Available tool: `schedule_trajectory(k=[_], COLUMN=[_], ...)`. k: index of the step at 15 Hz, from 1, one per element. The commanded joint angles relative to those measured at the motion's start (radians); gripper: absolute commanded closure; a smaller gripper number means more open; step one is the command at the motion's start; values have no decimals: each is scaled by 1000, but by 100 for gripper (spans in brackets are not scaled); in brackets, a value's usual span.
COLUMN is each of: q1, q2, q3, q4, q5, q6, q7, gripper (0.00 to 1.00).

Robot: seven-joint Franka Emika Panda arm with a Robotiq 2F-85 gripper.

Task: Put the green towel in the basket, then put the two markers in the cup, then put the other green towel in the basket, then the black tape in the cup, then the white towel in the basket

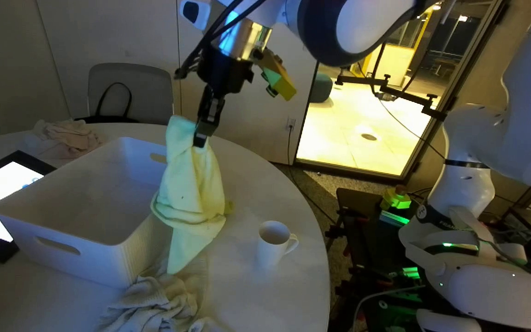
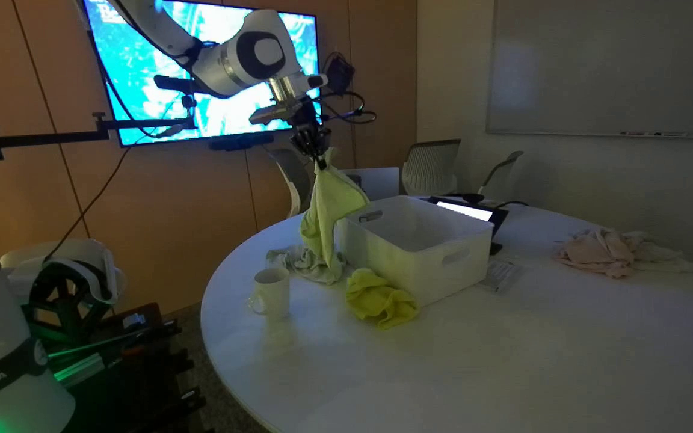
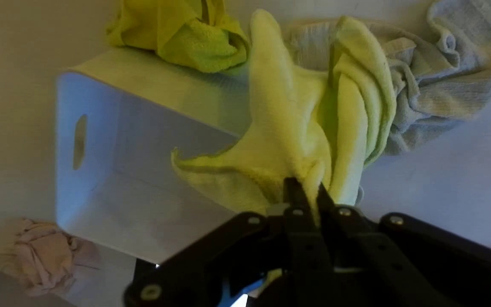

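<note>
the black two-fingered robot gripper [image 3: 308, 192] was pinching a bunched fold of the pale green plush cloth towel [image 3: 288, 128], which hung in the air along one long wall of the white rectangular plastic basket [image 2: 461, 270]. in the wrist view one corner of the cloth showed over the opening, while most of it fell outside, overlapping the crumpled greyish-white cloth towel [image 3: 441, 94].

the step in hand seemed to be getting this green towel into the basket. doing it well probably called for height first: the loose end appeared to droop below the rim, so a sideways carry at that level could have snagged or nudged the basket. with the end clear, the best path was across to the middle of the opening, then down until the folds gathered inside, and only then a release, so no corner was left draped outside. the bright yellow-green cloth towel [image 2: 379, 300], lying just beside the same wall, and the upright white ceramic-looking mug [image 1: 270, 249], standing apart, were best left undisturbed.
</note>
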Motion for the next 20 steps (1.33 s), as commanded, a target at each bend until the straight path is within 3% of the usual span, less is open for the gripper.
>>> schedule_trajectory(k=[1, 3, 5, 7, 15, 20], q1=[-29, -36, -46, -57, -66, -81], q2=[-128, -171, -173, -188, -166, -59], q3=[23, 29, 24, 24, 49, 38], q4=[-17, -14, 21, 22, 42, 135], q5=[77, 68, 102, 106, 83, 88], q6=[-195, -285, -399, -420, -330, -237], q7=[-56, 30, 0, 25, 137, 161], gripper=[97, 97, 97, 97, 97, 97])
